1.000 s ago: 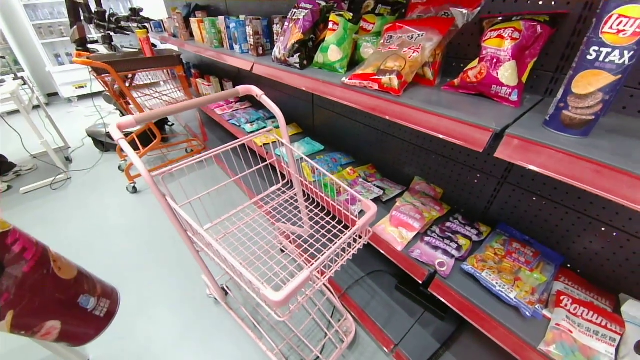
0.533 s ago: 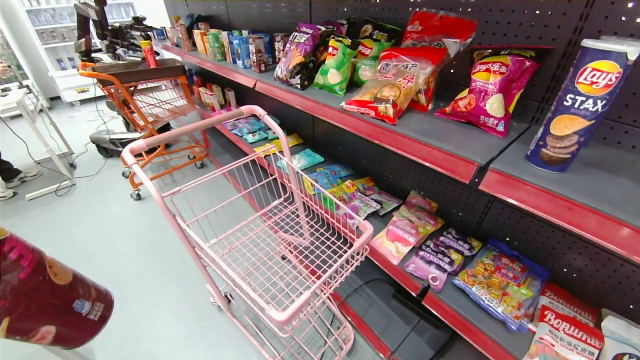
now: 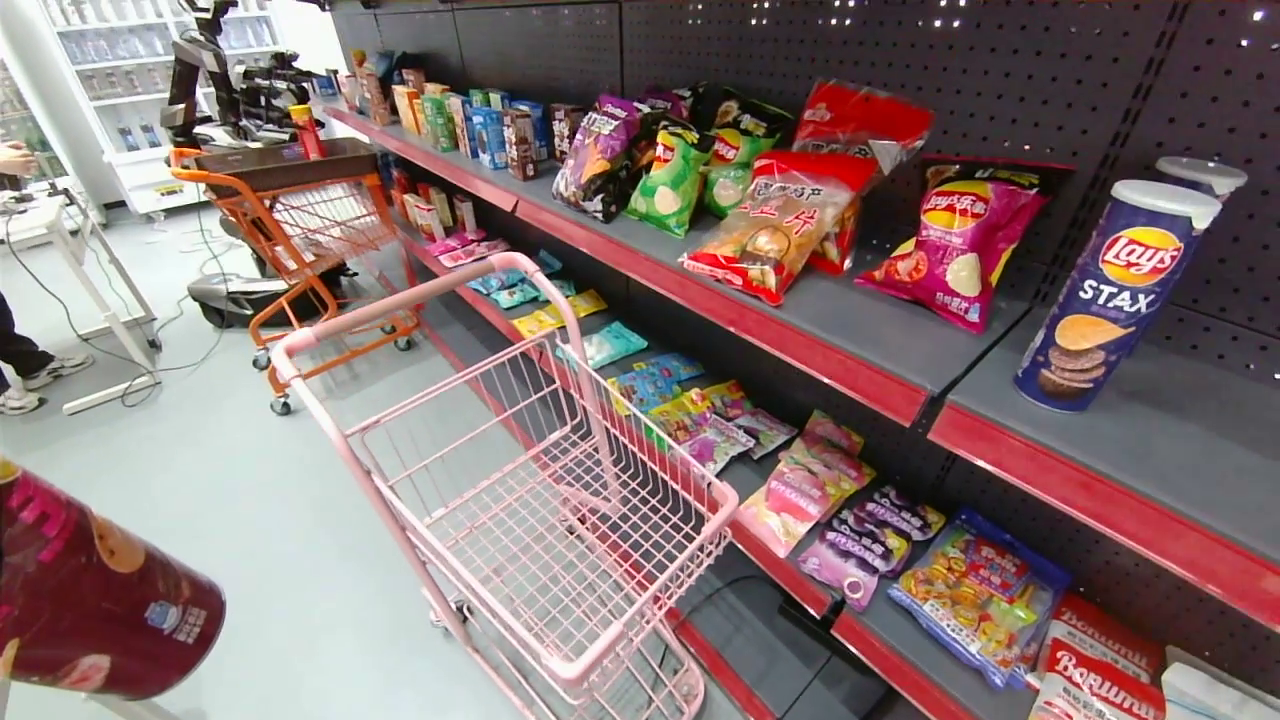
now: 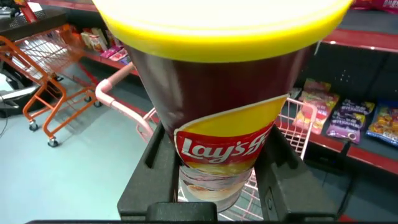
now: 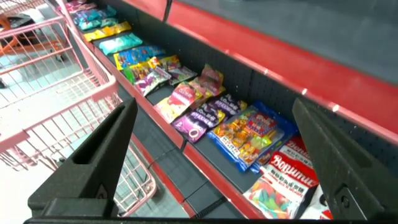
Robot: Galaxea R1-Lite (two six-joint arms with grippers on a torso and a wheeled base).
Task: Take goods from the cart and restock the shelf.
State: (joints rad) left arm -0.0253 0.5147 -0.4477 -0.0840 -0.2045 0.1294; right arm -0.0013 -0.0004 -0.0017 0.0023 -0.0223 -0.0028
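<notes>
While the head camera has tipped upward over the last second, the whole scene has slid lower in its view and more of the back wall shows; the goods themselves have not moved.

At far left, the left gripper [image 4: 221,171] still has its jaws clamped on the lower body of a dark red chip can [image 3: 90,590] with a yellow lid. The can is about upright, held out over the floor and well apart from the shelving.

In the middle stands the pink cart [image 3: 400,305], its wire basket apparently empty, so this can is probably the last item to put away.

Right of the cart, chip bags [image 3: 780,220] crowd the upper shelf [image 3: 1150,450]. Farther right a blue chip can [image 3: 1110,290] stands upright with bare grey shelf around it, now well inside the view. That looks like the likely spot for the red can, and the camera shift suggests the robot is lining up on it.

At far right, the right gripper [image 5: 214,115] hangs with jaws wide and empty, above the candy bags [image 5: 242,134] on the lower shelf.

The can must next cross over the cart.
</notes>
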